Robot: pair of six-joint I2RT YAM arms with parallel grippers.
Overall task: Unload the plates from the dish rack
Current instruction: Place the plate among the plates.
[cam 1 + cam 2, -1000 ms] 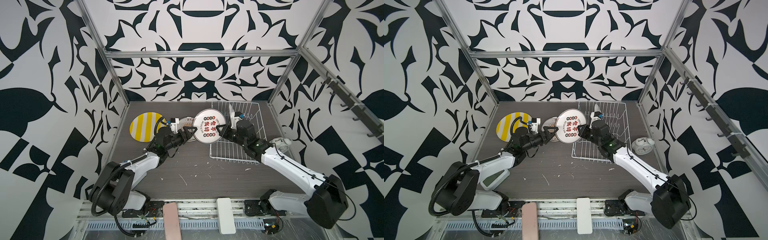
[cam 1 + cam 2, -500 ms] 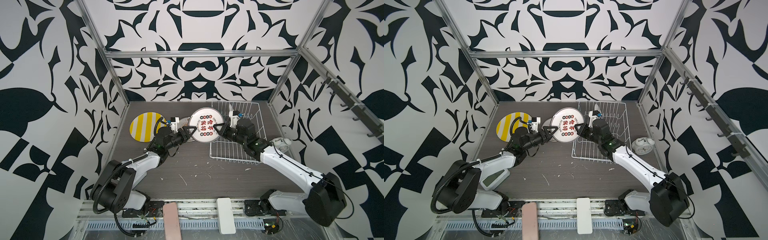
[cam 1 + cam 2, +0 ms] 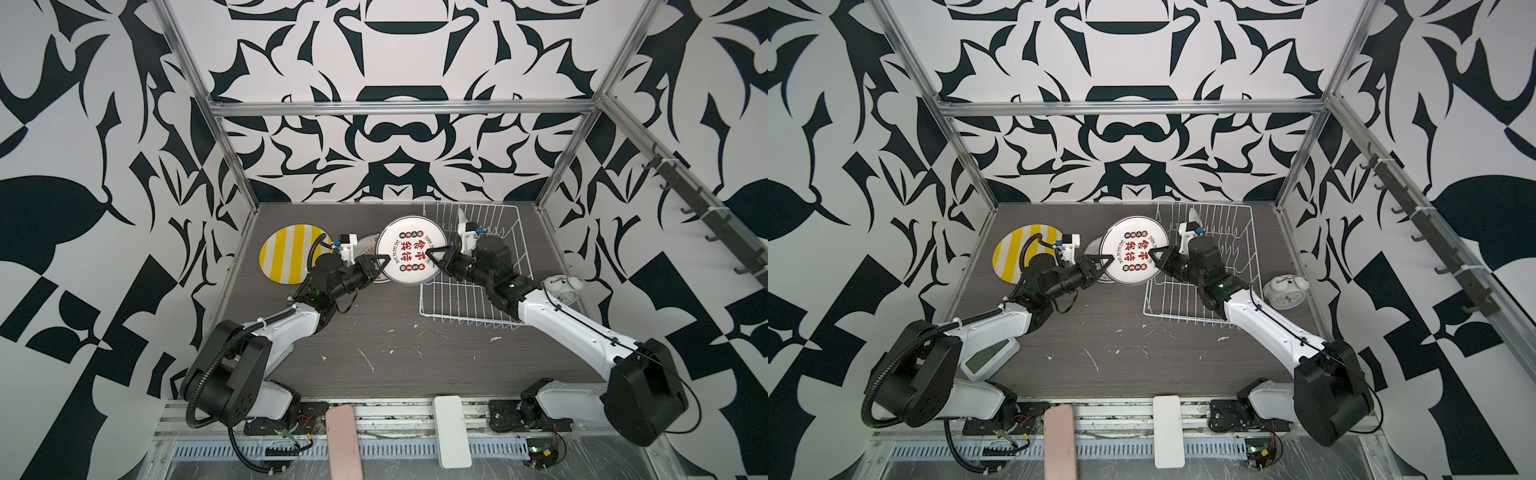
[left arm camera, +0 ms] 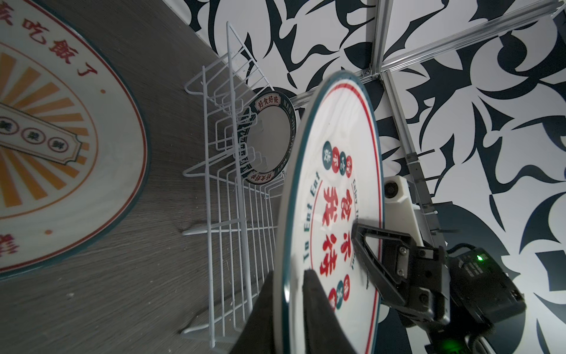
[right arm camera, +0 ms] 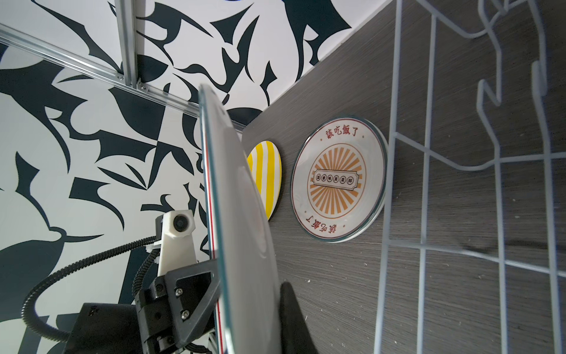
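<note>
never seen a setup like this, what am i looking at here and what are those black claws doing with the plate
Two robot arms are mounted at the near edge of a table, each ending in a two-fingered tool. Two pictures come from a camera pair overhead; the other two from cameras on the arms' wrists. The left tool and right tool each pinch an opposite edge of one red-lettered plate, held in the air. A striped plate and a sunburst plate lie flat on the table. The wire dish rack holds a green-rimmed plate. An alarm clock sits beside the rack.
</note>
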